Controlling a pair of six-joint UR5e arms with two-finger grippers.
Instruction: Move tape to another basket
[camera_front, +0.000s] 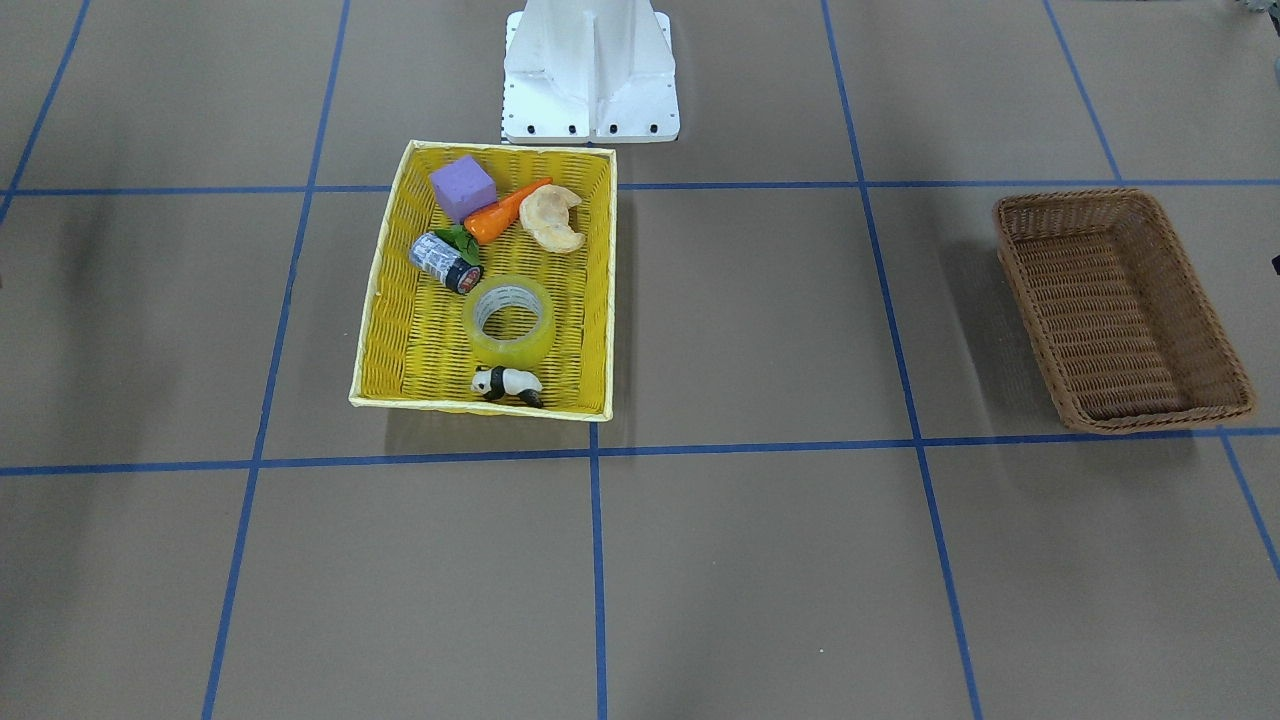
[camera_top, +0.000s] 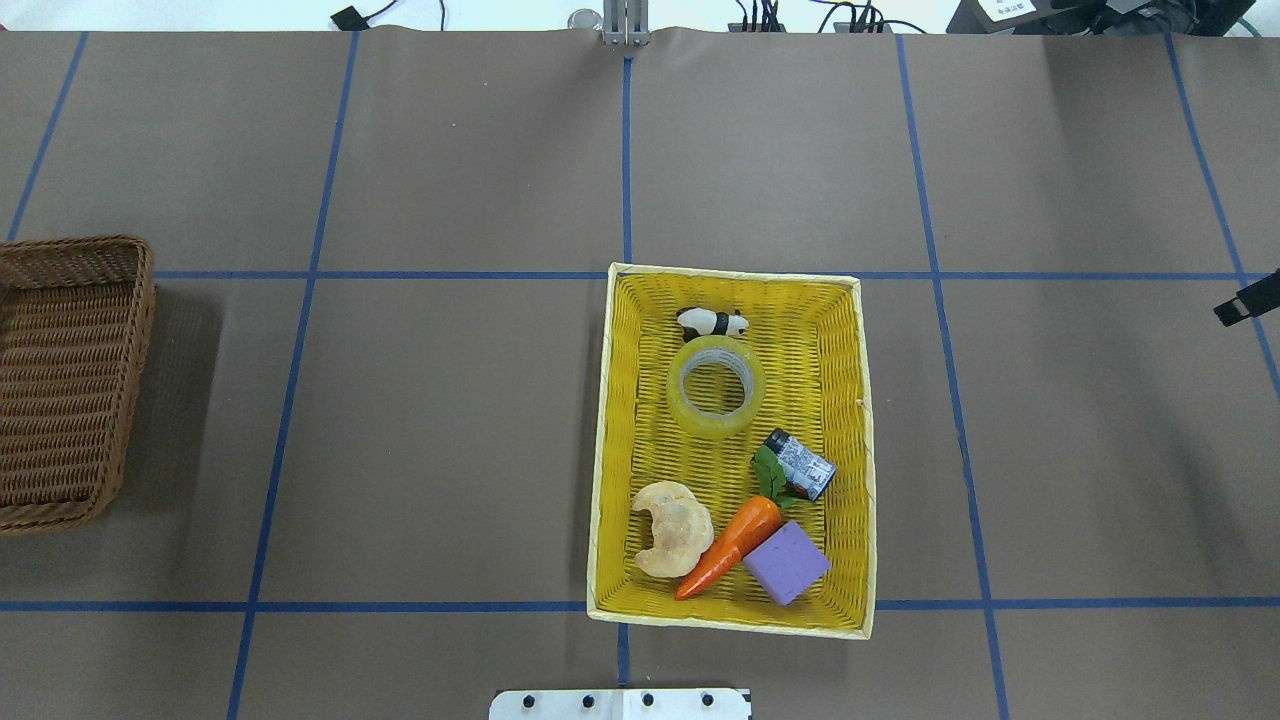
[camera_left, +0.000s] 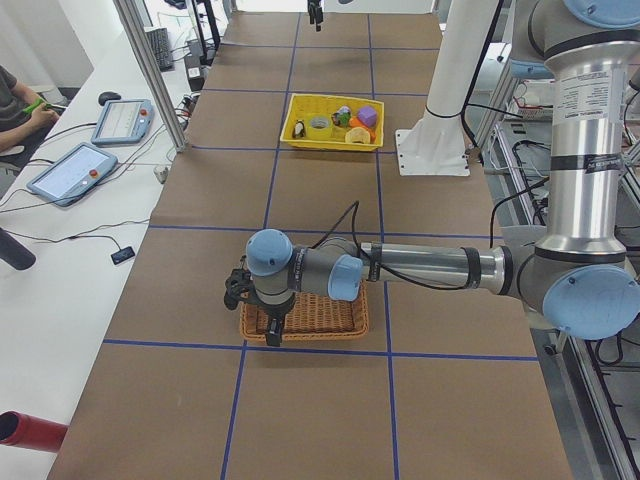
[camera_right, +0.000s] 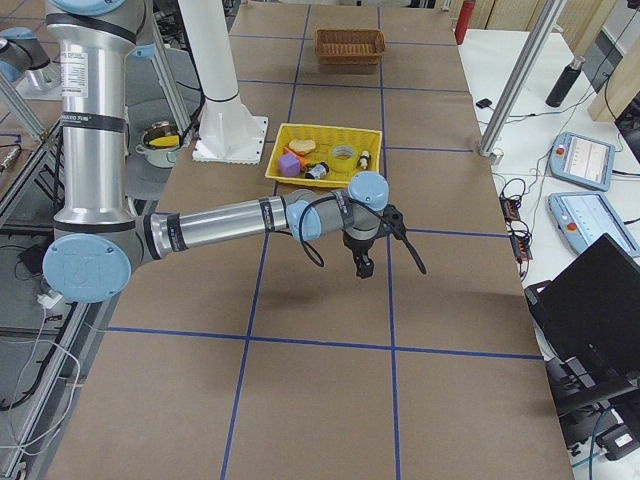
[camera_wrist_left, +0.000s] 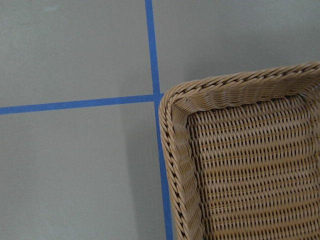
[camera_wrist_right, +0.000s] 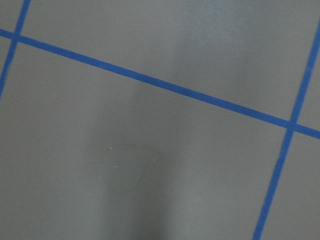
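Observation:
The tape (camera_front: 511, 318), a yellowish translucent roll, lies flat in the yellow basket (camera_front: 385, 300); it also shows in the overhead view (camera_top: 712, 386). The brown wicker basket (camera_front: 1120, 310) stands empty far off on the robot's left (camera_top: 60, 380). My left gripper (camera_left: 272, 336) hangs over that basket's (camera_left: 330, 318) corner; the left wrist view shows only the basket corner (camera_wrist_left: 240, 165), no fingers. My right gripper (camera_right: 363, 268) hangs over bare table beyond the yellow basket (camera_right: 325, 155). I cannot tell whether either gripper is open or shut.
The yellow basket also holds a panda figure (camera_top: 712, 323), a small dark-capped can (camera_top: 802, 464), a carrot (camera_top: 735, 545), a purple cube (camera_top: 786, 562) and a bread piece (camera_top: 670, 528). The white robot pedestal (camera_front: 590, 70) stands behind it. Tablets (camera_left: 75, 170) lie on a side table.

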